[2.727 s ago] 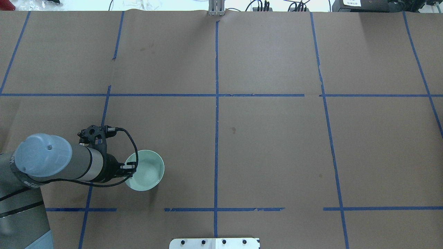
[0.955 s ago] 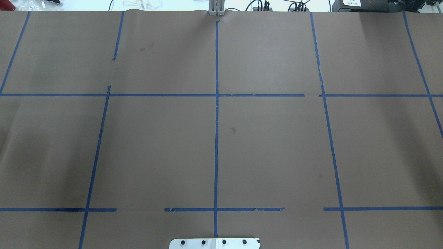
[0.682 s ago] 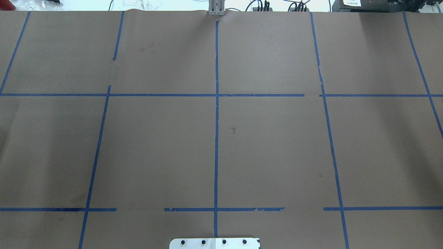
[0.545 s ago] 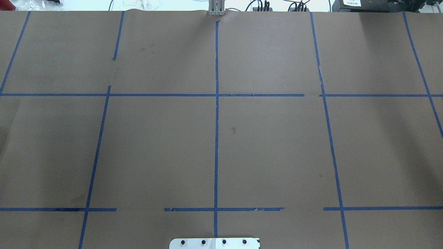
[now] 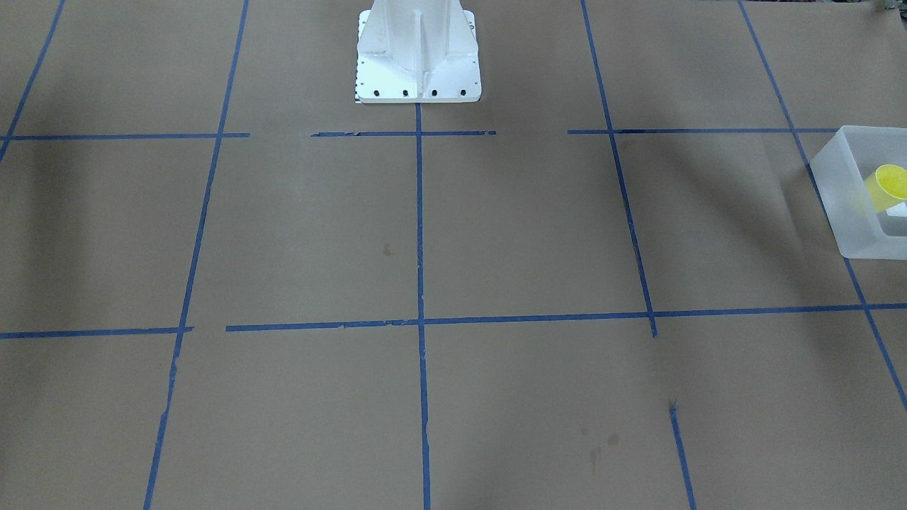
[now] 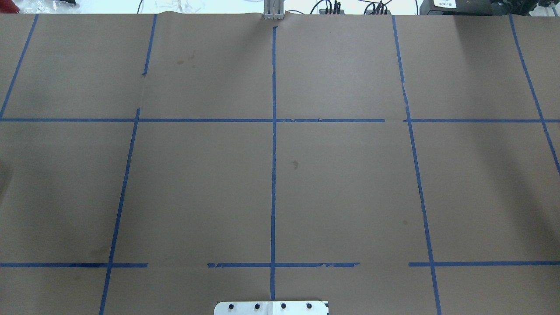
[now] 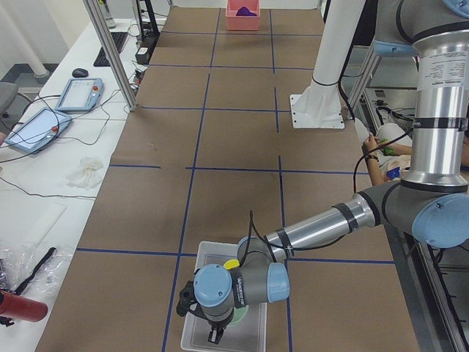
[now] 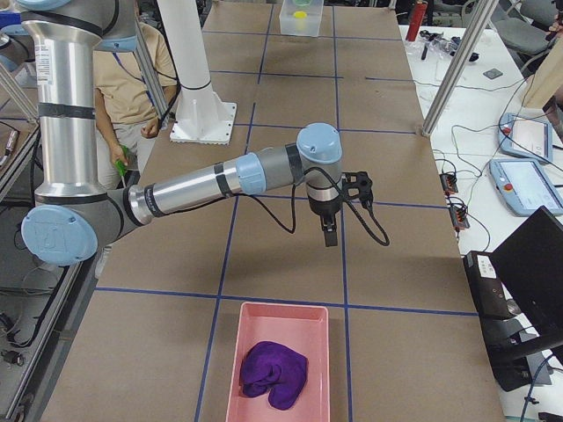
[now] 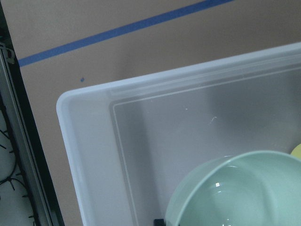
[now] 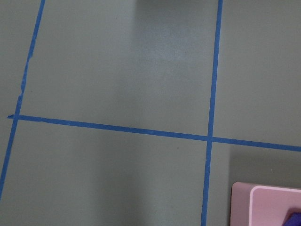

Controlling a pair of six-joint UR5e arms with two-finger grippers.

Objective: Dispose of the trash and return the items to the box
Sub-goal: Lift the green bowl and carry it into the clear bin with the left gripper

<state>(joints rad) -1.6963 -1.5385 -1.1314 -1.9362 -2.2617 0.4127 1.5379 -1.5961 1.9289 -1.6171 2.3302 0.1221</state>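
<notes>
Your box [image 5: 830, 185] sits at 3 o'clock on the bench [image 5: 496, 234] in the front-facing view, yellow cup [image 5: 889, 185] inside and mint bowl [image 9: 235, 193] over its floor. The left gripper [image 7: 214, 334] is nearly closed; for the right gripper [image 8: 328, 236], you cannot tell the opening.

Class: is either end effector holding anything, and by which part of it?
The left end effector seems to grip the mint-green bowl by its rim, over the box; the right end effector holds nothing.
</notes>
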